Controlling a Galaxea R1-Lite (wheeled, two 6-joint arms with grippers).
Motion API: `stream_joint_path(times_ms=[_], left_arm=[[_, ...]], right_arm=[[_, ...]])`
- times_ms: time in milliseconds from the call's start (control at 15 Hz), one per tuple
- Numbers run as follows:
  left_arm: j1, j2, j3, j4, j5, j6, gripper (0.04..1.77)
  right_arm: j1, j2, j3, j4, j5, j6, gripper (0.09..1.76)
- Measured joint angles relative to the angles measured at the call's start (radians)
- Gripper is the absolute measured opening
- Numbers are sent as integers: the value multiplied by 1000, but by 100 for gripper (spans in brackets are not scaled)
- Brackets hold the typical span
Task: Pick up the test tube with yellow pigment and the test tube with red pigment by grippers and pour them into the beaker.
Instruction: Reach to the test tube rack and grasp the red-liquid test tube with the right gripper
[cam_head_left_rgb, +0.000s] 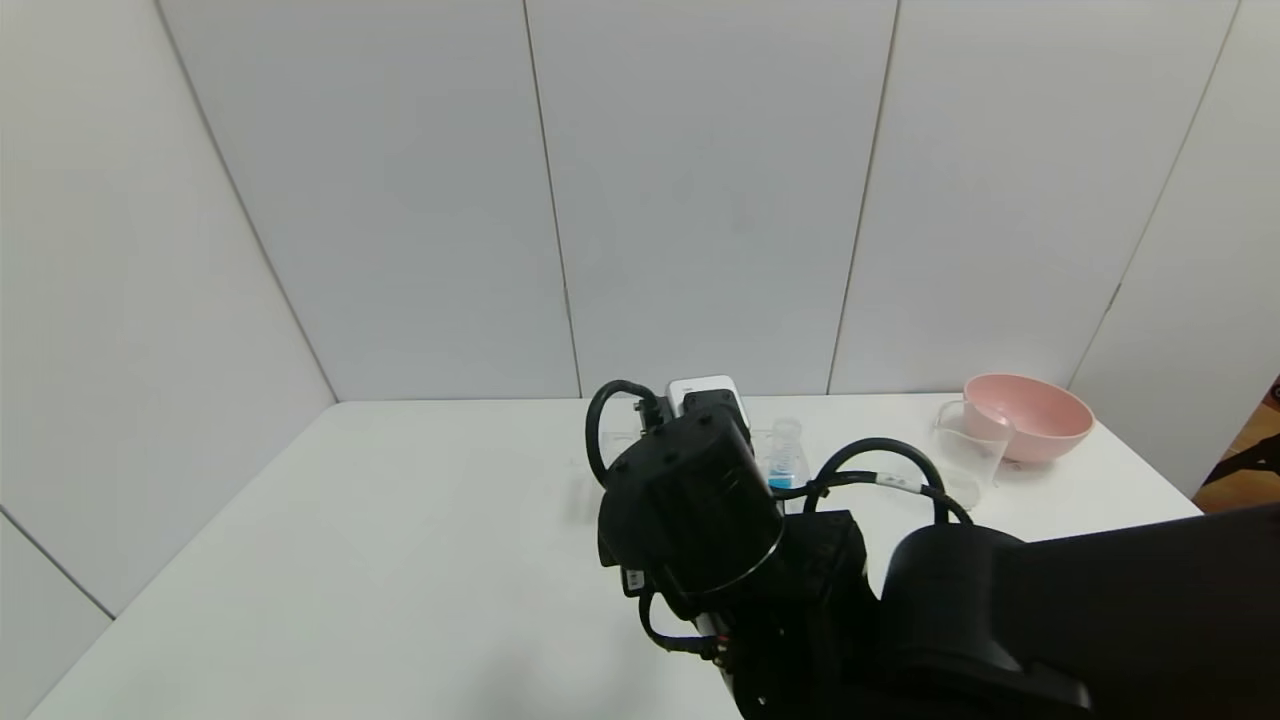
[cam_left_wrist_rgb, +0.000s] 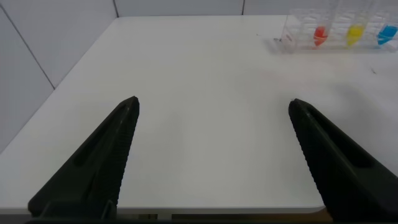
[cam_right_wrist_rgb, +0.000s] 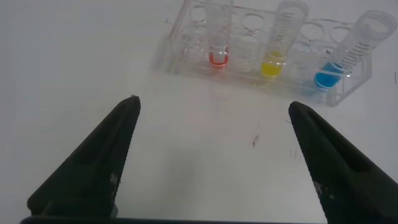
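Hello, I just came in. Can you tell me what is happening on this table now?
The robot is setting up to pour coloured liquids. Its right gripper hangs open over the table, in front of a clear rack that holds the red tube, the yellow tube and a blue tube. Nothing is grasped yet. The left gripper is also open, farther from the rack. The beaker stands beside a pink bowl at the right side of the table.

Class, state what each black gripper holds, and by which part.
Nothing is held: the left gripper and right gripper are both open over the bare white table.
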Motion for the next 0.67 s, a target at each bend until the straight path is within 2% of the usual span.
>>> stream_joint_path(times_ms=[400,667], left_arm=[[0,0,0,0,0,0,172],[0,0,0,0,0,0,172]], right_arm=[[-26,168,-203,15,-3,-11,171],[-60,285,-353,22,-23,-61,171]])
